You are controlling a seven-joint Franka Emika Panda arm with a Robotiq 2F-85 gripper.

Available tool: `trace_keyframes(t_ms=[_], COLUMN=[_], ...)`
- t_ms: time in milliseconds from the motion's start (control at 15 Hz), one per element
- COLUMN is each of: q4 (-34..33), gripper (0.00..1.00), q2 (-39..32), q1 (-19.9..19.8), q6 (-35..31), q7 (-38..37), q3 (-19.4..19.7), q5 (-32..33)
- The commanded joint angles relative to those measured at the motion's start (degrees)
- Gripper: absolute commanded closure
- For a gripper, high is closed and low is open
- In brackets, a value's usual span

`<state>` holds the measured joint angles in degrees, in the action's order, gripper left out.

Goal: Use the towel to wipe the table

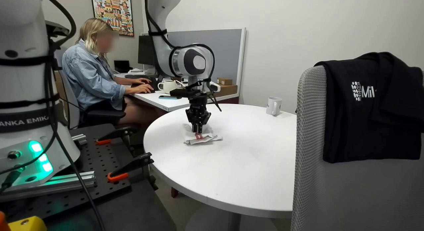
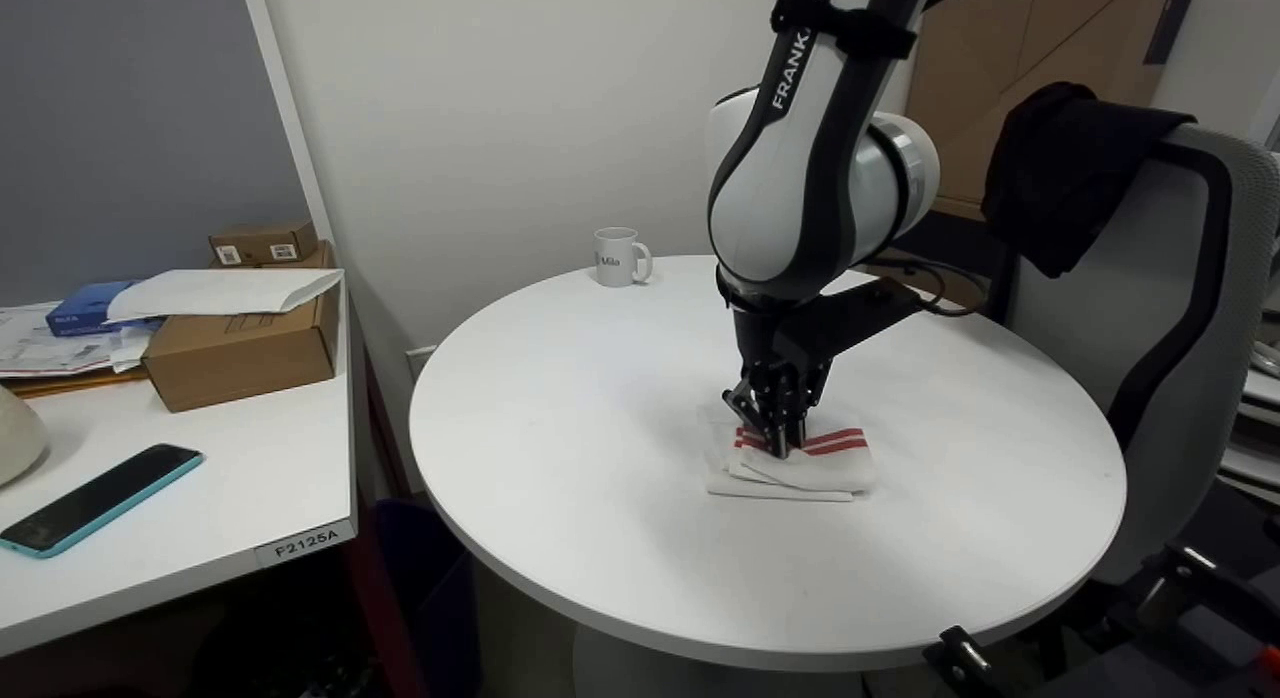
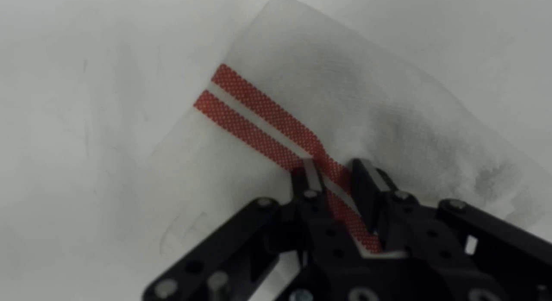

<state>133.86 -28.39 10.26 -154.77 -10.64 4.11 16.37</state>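
A folded white towel with two red stripes lies on the round white table (image 2: 560,398). The towel (image 2: 800,473) also shows in an exterior view (image 1: 198,140) and fills the middle of the wrist view (image 3: 310,76). My gripper (image 2: 789,448) points straight down onto it, and it also shows in an exterior view (image 1: 197,131). In the wrist view the fingers (image 3: 330,171) stand a small gap apart. The striped cloth runs through this gap and bends upward, bunched between the fingers. The fingertips' lower ends are hidden in the cloth.
A white mug (image 1: 273,106) stands near the table's far edge, also in an exterior view (image 2: 618,257). A mesh chair (image 1: 318,141) with a black shirt (image 1: 371,108) stands against the table. A desk with boxes (image 2: 250,343) and a phone (image 2: 100,498) adjoins; a person (image 1: 92,65) sits there.
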Motion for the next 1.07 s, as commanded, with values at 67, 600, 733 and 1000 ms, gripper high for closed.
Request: trace_keyframes(t_ms=[67, 600, 733, 1000], q4=[-0.3, -6.1, -9.7, -16.1], gripper=[0.99, 0.96, 0.96, 0.96], q2=[-1.6, -4.4, -6.5, -10.6], q1=[1.3, 0.4, 0.0, -0.8], q6=[-2.1, -0.1, 0.3, 0.9], q7=[-0.5, 0.6, 1.0, 1.5], q3=[1.3, 0.4, 0.1, 0.2], q5=[0.8, -0.9, -1.5, -2.3])
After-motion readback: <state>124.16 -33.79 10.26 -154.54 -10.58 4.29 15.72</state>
